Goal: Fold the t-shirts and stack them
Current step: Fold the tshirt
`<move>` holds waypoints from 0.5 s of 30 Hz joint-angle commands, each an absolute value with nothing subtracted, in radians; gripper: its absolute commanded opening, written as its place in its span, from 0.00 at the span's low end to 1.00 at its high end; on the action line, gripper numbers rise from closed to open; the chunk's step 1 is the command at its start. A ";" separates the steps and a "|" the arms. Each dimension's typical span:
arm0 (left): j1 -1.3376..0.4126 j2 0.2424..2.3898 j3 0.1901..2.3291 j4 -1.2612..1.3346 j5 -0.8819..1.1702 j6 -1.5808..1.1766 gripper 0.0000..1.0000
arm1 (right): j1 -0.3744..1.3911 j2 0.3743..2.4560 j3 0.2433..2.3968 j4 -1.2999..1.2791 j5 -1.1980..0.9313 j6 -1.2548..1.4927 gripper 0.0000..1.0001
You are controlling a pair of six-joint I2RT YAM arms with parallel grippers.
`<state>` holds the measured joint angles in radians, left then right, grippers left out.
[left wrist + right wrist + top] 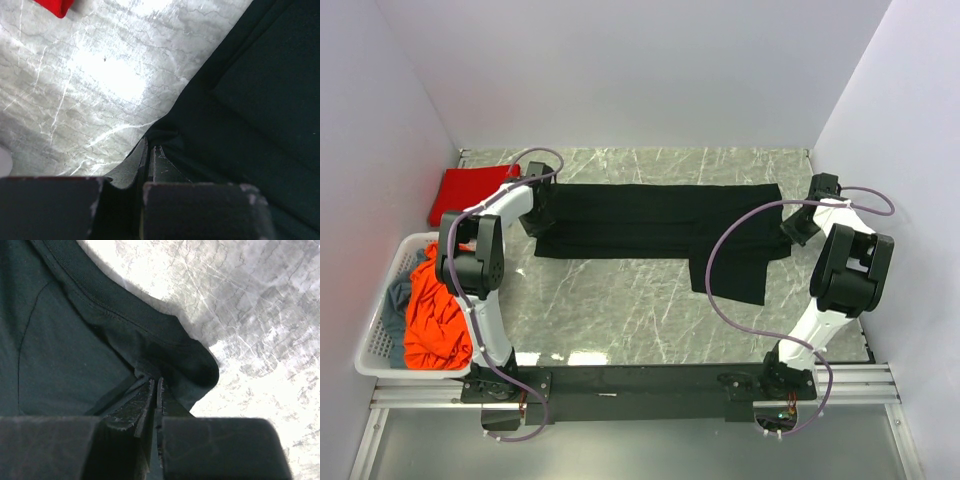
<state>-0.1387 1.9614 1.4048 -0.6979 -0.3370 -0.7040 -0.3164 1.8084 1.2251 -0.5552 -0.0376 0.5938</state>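
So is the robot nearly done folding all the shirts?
Not yet. The red shirt looks folded at the back corner. The left gripper and right gripper pinch the ends of the black shirt, partly folded. The orange-red shirt and grey-blue shirt wait crumpled in the basket.

We stretch our left arm (475, 255) up the left side of the desk (640, 300), elbow raised. Our left hand (538, 212) sits low near the far left corner. Our right arm (845, 270) mirrors it along the right edge, our right hand (798, 222) low too. Both hands have their fingers pressed together, each pinching the black t-shirt (650, 220).
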 commanded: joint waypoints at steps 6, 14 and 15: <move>-0.115 1.959 1.437 -0.686 -0.391 -0.718 0.11 | -0.322 1.804 1.278 -0.508 0.031 0.583 0.29; -0.115 1.818 1.413 -0.692 -0.397 -0.724 0.66 | -0.301 1.654 1.247 -0.549 0.043 0.560 0.44; -0.115 1.801 1.408 -0.696 -0.399 -0.723 0.71 | -0.292 1.634 1.235 -0.551 0.044 0.558 0.44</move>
<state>-0.1207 1.9285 1.4025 -0.7010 -0.3656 -0.7193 -0.3111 1.7660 1.2354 -0.5503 0.0082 0.5774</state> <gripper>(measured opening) 0.658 0.436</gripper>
